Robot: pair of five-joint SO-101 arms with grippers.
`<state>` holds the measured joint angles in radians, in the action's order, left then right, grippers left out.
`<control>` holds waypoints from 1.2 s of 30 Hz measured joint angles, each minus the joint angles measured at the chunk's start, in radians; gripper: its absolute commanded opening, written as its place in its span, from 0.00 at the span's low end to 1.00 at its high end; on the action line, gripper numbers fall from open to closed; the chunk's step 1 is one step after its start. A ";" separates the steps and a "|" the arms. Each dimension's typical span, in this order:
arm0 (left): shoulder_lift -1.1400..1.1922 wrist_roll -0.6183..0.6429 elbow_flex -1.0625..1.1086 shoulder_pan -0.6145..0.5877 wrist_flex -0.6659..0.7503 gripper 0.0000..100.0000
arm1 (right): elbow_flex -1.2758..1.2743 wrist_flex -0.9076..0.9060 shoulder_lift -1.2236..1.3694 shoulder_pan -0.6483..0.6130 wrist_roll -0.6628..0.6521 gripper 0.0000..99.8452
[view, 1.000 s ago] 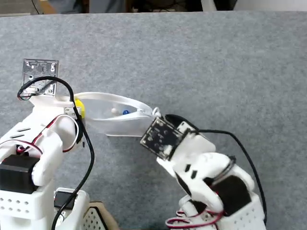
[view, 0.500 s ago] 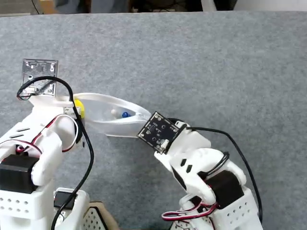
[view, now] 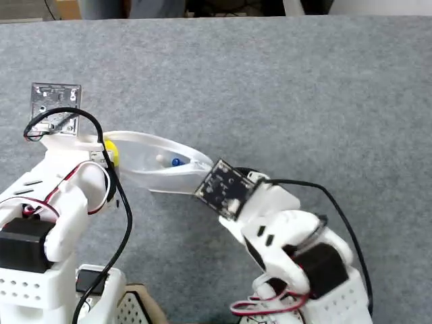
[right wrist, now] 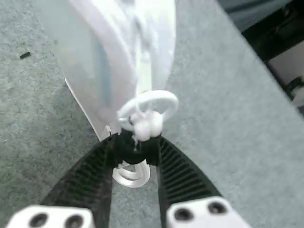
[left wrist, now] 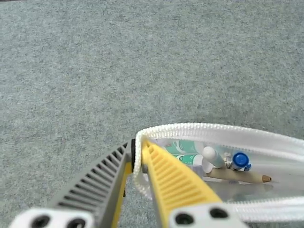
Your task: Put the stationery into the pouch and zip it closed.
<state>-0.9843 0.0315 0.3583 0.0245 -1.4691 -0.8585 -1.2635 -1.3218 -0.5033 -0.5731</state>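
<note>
Your clear, floppy plastic pouch (view: 156, 178) lies on the grey tabletop (view: 304, 88) between the arms, stationery (left wrist: 223, 164) inside. Left claw (left wrist: 138, 153) pinches its end; right claw (right wrist: 137, 142) is clamped on the white ring zipper pull (right wrist: 148, 105). It looks light and slippery, so pull straight along the zipper.

One pouch (view: 162, 179), four stationery pieces, one left arm (view: 62, 202), one right arm (view: 290, 239).
The pouch had one zipper pull (right wrist: 143, 119) and held one pencil (left wrist: 237, 176), one blue-capped item (left wrist: 241, 159), one white-tipped stick (left wrist: 212, 157) and one green-printed tube (left wrist: 183, 148).
</note>
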 measured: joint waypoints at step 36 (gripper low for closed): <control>-0.003 -0.003 -0.155 -0.003 -0.031 0.29 | 0.555 -0.249 -0.009 -0.071 -0.017 0.01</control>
<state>-0.9874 0.0284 0.2033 0.0215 -1.4998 -0.3030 -1.5121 -1.3311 -0.5738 -0.5900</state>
